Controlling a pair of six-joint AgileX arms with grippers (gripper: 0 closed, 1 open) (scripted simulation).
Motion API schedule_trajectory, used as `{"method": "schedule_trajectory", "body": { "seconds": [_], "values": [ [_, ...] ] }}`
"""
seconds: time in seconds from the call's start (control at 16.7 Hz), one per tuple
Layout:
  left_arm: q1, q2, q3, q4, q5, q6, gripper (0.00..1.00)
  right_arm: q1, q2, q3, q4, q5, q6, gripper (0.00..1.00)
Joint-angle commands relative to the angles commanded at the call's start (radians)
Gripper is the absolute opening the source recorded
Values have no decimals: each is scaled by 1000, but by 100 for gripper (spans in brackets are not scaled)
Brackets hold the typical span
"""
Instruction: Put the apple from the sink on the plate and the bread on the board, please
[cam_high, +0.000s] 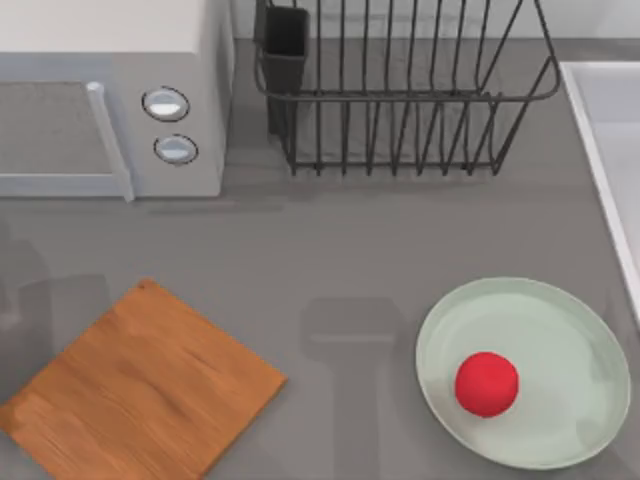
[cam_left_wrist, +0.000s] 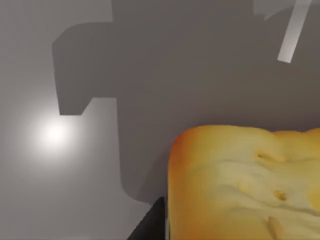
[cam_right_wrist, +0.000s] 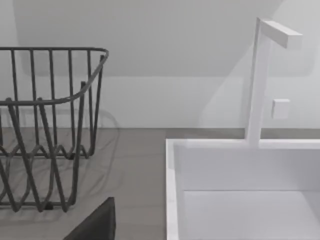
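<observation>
- Golden-yellow bread (cam_left_wrist: 245, 185) sat right against your left wrist camera, one dark finger (cam_left_wrist: 150, 222) touching its edge; it looked grasped, but you couldn't tell for certain.
- Red apple (cam_high: 487, 383) already rested on the mint plate (cam_high: 560, 330), so that half looked done.
- The wooden board (cam_high: 140, 390) lay bare at the table's left; you'd want to bring the bread over its middle, lower it flat, then let go.
- Your right wrist faced the sink (cam_right_wrist: 240, 190) and dish rack (cam_right_wrist: 50, 130); its claw's state was unclear.
- The microwave (cam_high: 110, 95) carried no readable writing or brand.
</observation>
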Motion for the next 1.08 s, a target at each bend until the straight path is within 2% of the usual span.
{"method": "schedule_trajectory", "body": {
  "seconds": [0.66,1.08],
  "values": [
    [-2,-10,15,-15,0,1,0,0,0,0,0,0,0,100],
    [-4,-109,194,-321,0,0,0,0,0,0,0,0,0,100]
  ]
}}
